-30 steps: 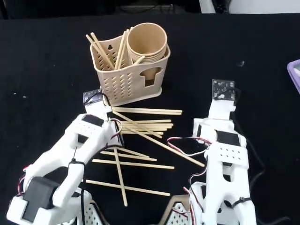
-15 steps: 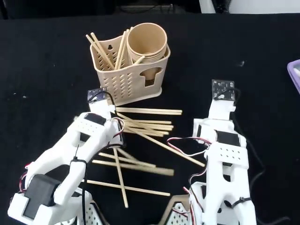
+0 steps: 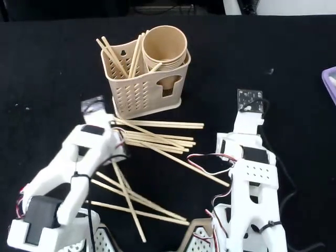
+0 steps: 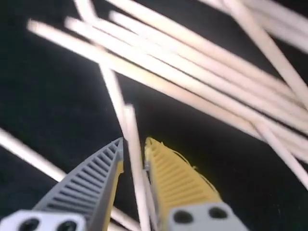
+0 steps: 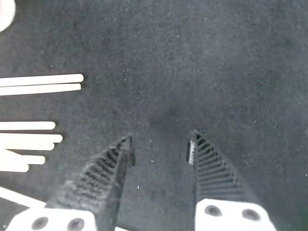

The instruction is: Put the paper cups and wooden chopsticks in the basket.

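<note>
A beige slotted basket (image 3: 144, 89) stands at the back of the black table. Stacked paper cups (image 3: 164, 47) fill one of its compartments and a few wooden chopsticks (image 3: 113, 55) lean in the other. Several loose chopsticks (image 3: 157, 139) lie fanned out in front of it. My left arm (image 3: 84, 152) sits at the pile's left end. Its gripper (image 4: 133, 144) is shut on one chopstick (image 4: 131, 125) low over the table. My right gripper (image 5: 160, 144) is open over bare table beside the chopstick ends (image 5: 43, 84), holding nothing.
A purple object (image 3: 331, 81) pokes in at the right edge. The right arm (image 3: 247, 163) stands right of the chopstick pile. More crossed chopsticks (image 3: 131, 202) lie near the front between the arm bases.
My left arm has swung left, and the chopsticks near it have shifted and turned, the front ones now more slanted. The right arm has kept still.
</note>
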You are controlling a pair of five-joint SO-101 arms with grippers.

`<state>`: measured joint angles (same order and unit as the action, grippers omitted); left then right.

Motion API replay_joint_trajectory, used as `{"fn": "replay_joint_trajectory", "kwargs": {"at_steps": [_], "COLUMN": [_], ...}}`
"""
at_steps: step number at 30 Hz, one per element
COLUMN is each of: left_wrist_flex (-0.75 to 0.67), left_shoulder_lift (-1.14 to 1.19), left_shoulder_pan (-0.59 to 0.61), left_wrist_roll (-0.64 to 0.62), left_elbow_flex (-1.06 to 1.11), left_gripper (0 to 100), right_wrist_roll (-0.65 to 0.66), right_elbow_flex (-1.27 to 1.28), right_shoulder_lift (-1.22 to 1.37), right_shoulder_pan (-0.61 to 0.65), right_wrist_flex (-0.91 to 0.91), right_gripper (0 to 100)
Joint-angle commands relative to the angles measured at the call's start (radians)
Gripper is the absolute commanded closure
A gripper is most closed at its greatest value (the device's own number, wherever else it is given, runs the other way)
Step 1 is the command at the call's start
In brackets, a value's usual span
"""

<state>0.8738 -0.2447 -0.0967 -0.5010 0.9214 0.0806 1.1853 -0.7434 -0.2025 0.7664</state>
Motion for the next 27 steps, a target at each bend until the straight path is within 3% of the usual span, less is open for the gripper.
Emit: {"fn": "replay_joint_trajectory", "kwargs": {"at_steps": [1, 10, 16, 23, 27], "left_wrist_flex": [0.017, 0.015, 0.017, 0.103, 0.230], "left_shoulder_lift": [-0.002, -0.002, -0.002, -0.017, -0.101], "left_shoulder_pan": [0.151, 0.311, 0.351, 0.355, 0.364], "left_wrist_roll": [0.037, -0.028, -0.044, 0.193, 0.430], "left_elbow_flex": [-0.002, -0.081, -0.147, -0.213, -0.340], "left_gripper": [97, 97, 97, 80, 79], "right_wrist_roll": [0.002, 0.002, 0.002, 0.002, 0.002], "right_elbow_flex": [-0.004, -0.004, -0.004, -0.004, -0.004], "right_shoulder_lift": [-0.039, -0.038, -0.036, -0.035, -0.035], "right_shoulder_pan": [0.012, 0.011, 0.011, 0.015, 0.017], "right_wrist_flex": [-0.020, -0.020, -0.020, -0.018, -0.020], "right_gripper": [81.8, 81.8, 81.8, 81.8, 81.8]}}
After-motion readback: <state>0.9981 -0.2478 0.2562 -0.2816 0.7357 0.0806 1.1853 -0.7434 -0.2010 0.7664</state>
